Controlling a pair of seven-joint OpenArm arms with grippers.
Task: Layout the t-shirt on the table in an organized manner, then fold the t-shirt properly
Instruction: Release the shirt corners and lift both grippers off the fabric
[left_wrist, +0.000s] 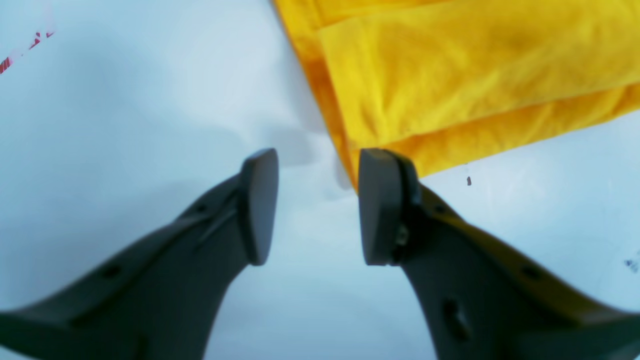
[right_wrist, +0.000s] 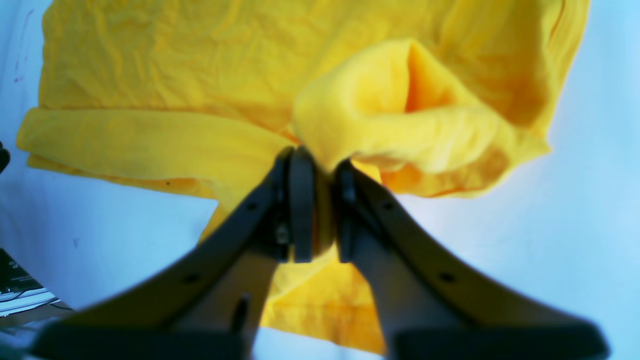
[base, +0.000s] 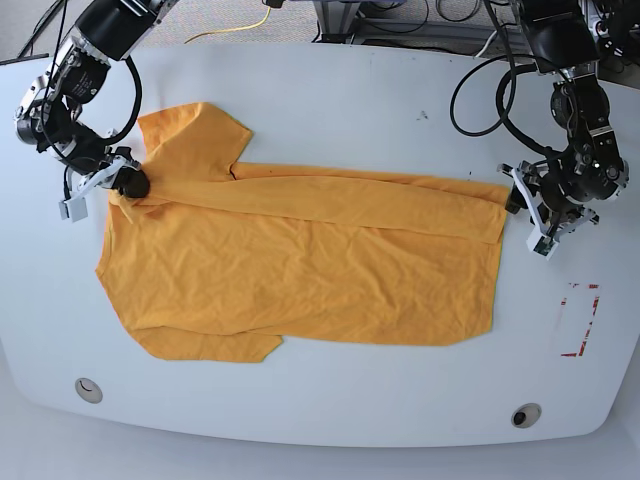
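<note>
Left gripper (left_wrist: 317, 205) open above bare white table (left_wrist: 125, 125), fingers (left_wrist: 260, 205) well apart with nothing between them. T-shirt (left_wrist: 450, 85) just ahead and to the right of the fingertips — a folded corner of orange-yellow cloth, two layers showing, its tip ending right at the right-hand finger; touching or not, cannot tell. Scrap of red tape (left_wrist: 30, 47) far off to the upper left of that gripper.

Right gripper (right_wrist: 320, 205) clamped on the t-shirt (right_wrist: 175, 75) — narrow gap between the fingers (right_wrist: 300, 210), filled with yellow fabric. Bunched cloth rising in a puffed fold just beyond the fingertips, more of the shirt spread ahead and hanging below the fingers.

In the base view: shirt (base: 300, 270) spread wide across the middle of the table (base: 330, 90), its far edge folded over along its length. Right gripper (base: 128, 183) at one end near a sleeve, left gripper (base: 522, 200) just past the other end. Red-tape rectangle (base: 580, 320) near the left gripper, on the side toward the table's near edge.
</note>
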